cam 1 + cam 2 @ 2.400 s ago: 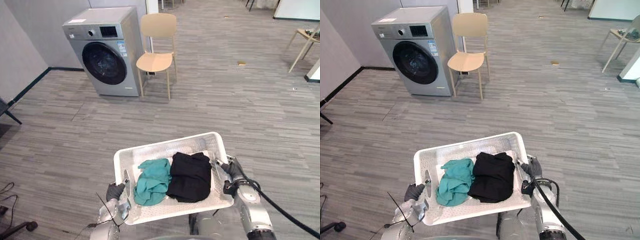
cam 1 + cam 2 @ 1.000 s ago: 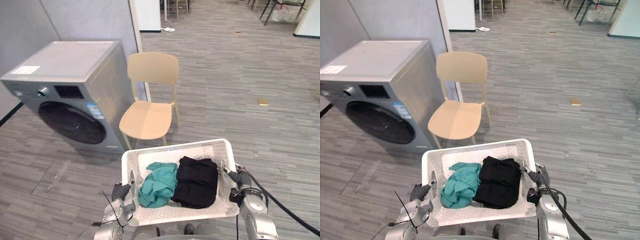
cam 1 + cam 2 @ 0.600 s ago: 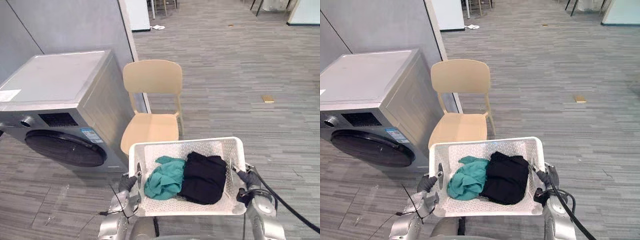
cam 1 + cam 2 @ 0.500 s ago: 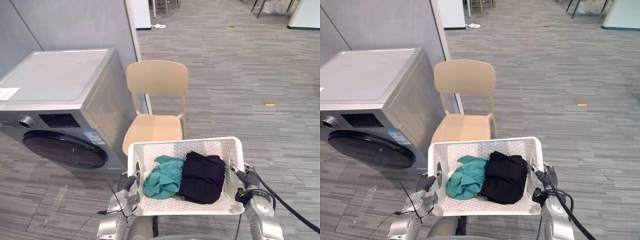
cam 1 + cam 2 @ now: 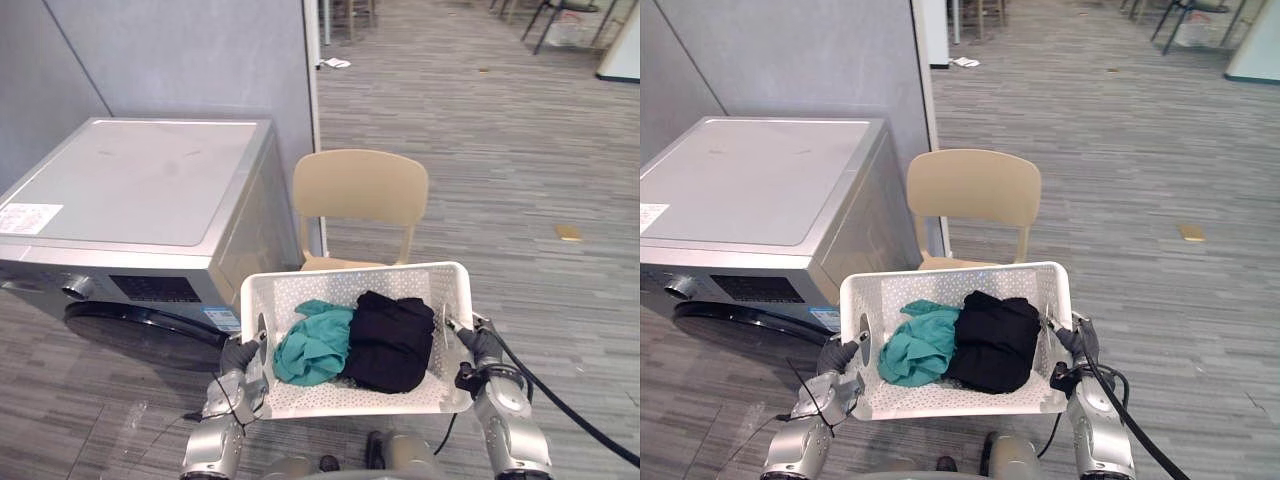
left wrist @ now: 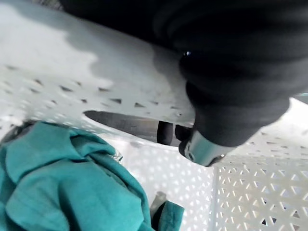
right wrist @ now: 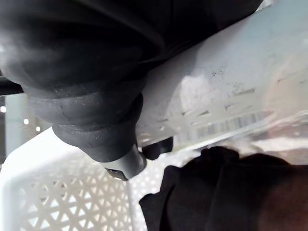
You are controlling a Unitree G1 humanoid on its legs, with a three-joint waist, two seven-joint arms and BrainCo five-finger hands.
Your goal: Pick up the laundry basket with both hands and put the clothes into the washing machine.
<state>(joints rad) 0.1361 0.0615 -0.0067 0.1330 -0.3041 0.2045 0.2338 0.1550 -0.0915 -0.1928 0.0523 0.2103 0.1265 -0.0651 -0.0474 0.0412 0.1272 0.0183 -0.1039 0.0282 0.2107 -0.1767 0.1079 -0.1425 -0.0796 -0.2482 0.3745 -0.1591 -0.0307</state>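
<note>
I hold a white perforated laundry basket [image 5: 350, 279] level in front of me, one hand at each end. My left hand [image 5: 238, 357] is curled into the left handle slot, with its dark fingertips [image 6: 166, 133] poking through the wall. On the opposite handle my right hand [image 5: 478, 350] grips the rim, a fingertip [image 7: 157, 147] hooked under it. Inside lie a teal garment [image 5: 313, 346] on the left and a black garment [image 5: 388, 341] on the right. The grey washing machine [image 5: 140, 195] stands just ahead on the left, its dark round door [image 5: 135, 330] shut and partly behind the basket.
A beige chair [image 5: 360, 194] stands right behind the basket, next to the machine's right side. A grey partition wall [image 5: 170, 55] backs the machine. Wood-look floor stretches to the right, with a small tan scrap [image 5: 568, 232] on it.
The camera has moved closer to the washing machine and chair, which now loom larger and sit just beyond the basket. Both hands keep the same hold; the clothes have not shifted.
</note>
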